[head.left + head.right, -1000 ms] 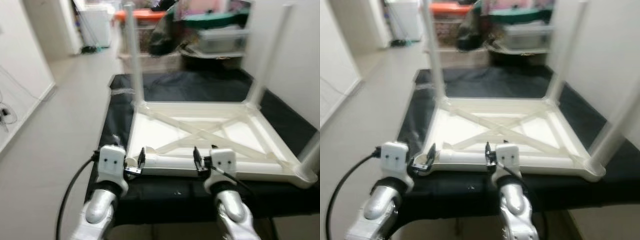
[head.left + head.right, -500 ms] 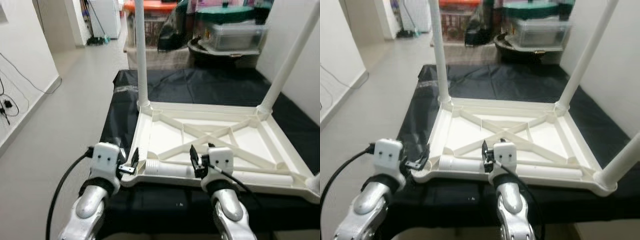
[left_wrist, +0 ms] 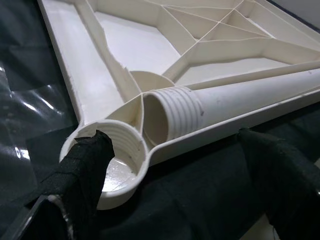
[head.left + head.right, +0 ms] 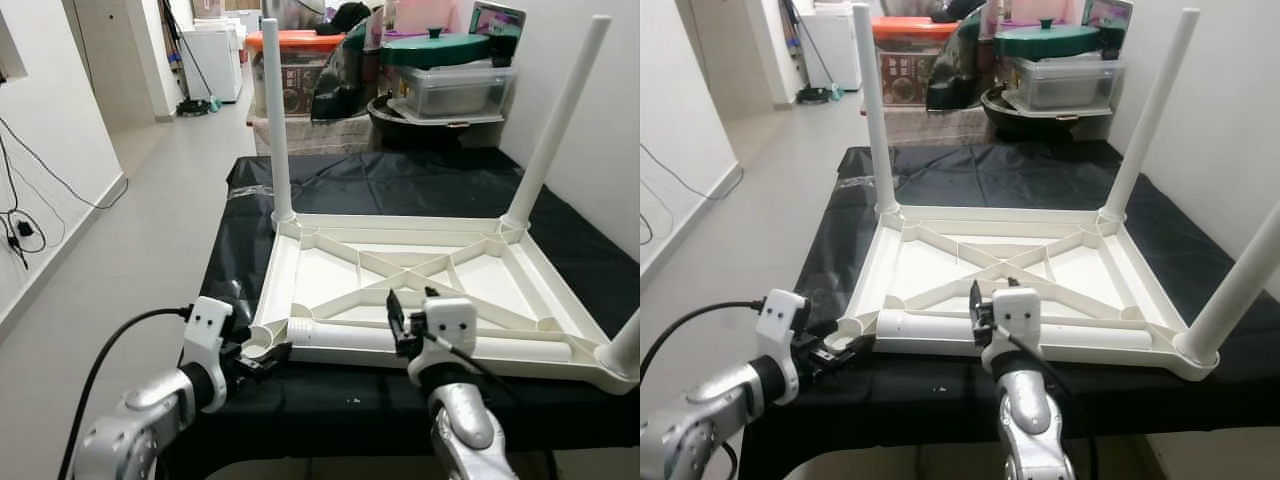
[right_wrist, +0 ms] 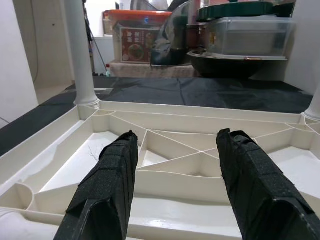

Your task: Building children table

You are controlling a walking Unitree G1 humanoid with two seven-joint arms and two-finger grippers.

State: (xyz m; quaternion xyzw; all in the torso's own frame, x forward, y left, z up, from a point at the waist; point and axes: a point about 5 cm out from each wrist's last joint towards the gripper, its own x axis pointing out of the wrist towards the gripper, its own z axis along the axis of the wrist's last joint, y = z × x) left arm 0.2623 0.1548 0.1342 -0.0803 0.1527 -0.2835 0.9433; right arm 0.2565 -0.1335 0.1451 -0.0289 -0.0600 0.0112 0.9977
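The upturned white table top [image 4: 420, 290] lies mid-frame on the black-covered worktop [image 4: 400, 180], three legs already standing. The loose leg [image 4: 440, 343] rests along its near edge, threaded end beside the empty corner socket [image 3: 117, 165] at lower left. Both the left gripper [image 3: 175, 175] and right gripper [image 5: 175, 185] have fingers spread, holding nothing. Best to lift the leg upright, seat the threads squarely, then twist.

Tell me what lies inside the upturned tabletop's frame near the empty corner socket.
A loose white leg lies along the near rim of the tabletop, threaded end beside the empty socket. The right gripper covers part of it. The socket's floor is partly hidden by a left finger.
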